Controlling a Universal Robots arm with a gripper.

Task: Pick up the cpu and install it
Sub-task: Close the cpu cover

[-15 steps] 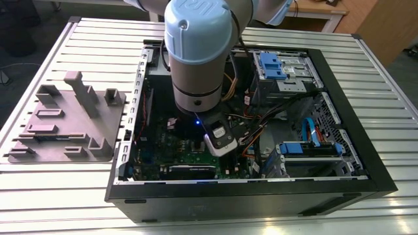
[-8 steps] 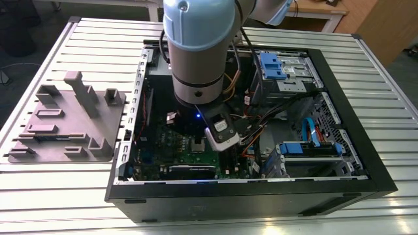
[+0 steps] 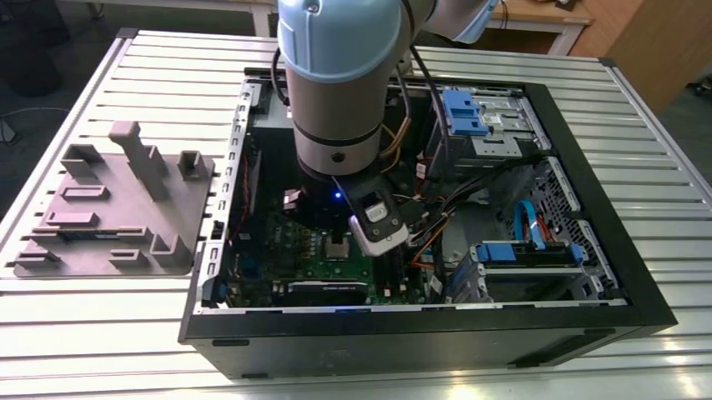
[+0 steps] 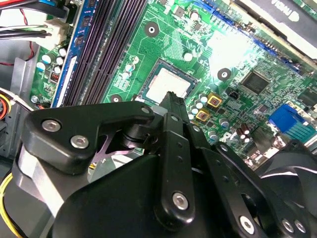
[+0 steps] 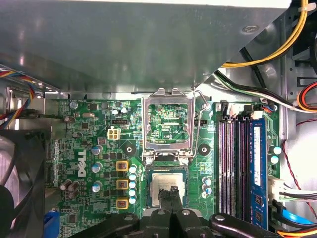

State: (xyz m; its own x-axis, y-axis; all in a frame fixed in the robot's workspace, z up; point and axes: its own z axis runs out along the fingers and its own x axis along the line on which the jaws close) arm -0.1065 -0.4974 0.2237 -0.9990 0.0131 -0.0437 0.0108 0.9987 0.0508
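First wrist view: cpu point(image 5: 167, 181) lies flat on green board point(image 5: 99, 148), metal frame point(image 5: 167, 124) raised just beside it. My tool point(image 5: 170, 195) narrow, tips together, gripping nothing, over cpu's edge. Exterior view: cpu lower centre, inside case point(image 3: 445, 337).

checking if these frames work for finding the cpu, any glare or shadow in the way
Second wrist view: white glare washes out the green board beside the cpu, itself readable. First wrist view: even light, cpu clear, the tool hides part of it. Exterior view: dim inside the case.
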